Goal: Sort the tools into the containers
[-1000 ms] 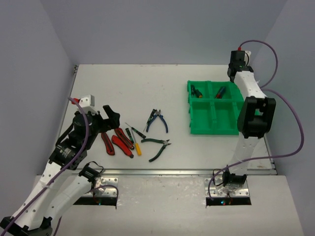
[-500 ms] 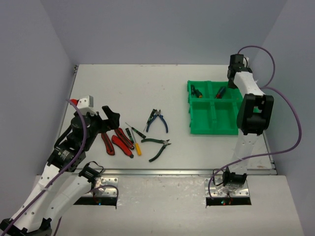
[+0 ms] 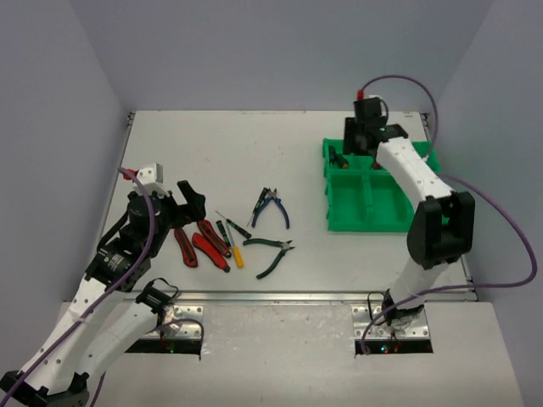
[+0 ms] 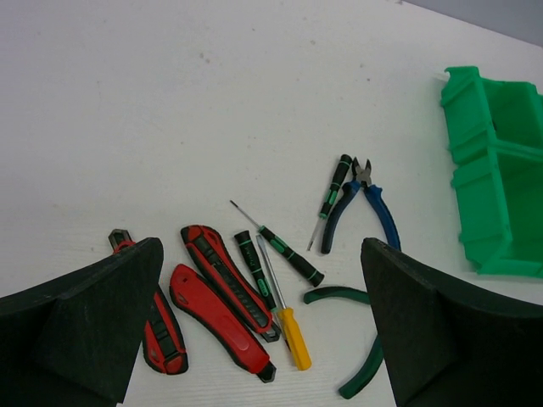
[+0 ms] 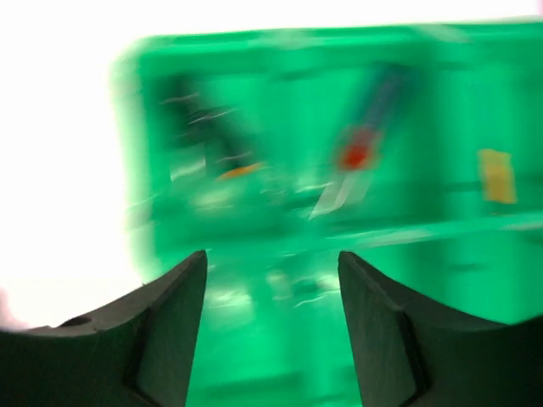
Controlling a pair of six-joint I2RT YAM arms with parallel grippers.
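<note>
Our left hand hovers wide over the loose tools on the tabletop, likely choosing one. Our right hand, parted and empty, hangs above the tray, at its far compartments.

left arm: we rise from the lower left of the top view, elbow bent | left gripper: left of centre, jaws spread wide, holding nothing | right arm: we stretch up from the lower right, forearm angled leftward | right gripper: upper right, jaws apart, empty; wrist view blurred
</note>
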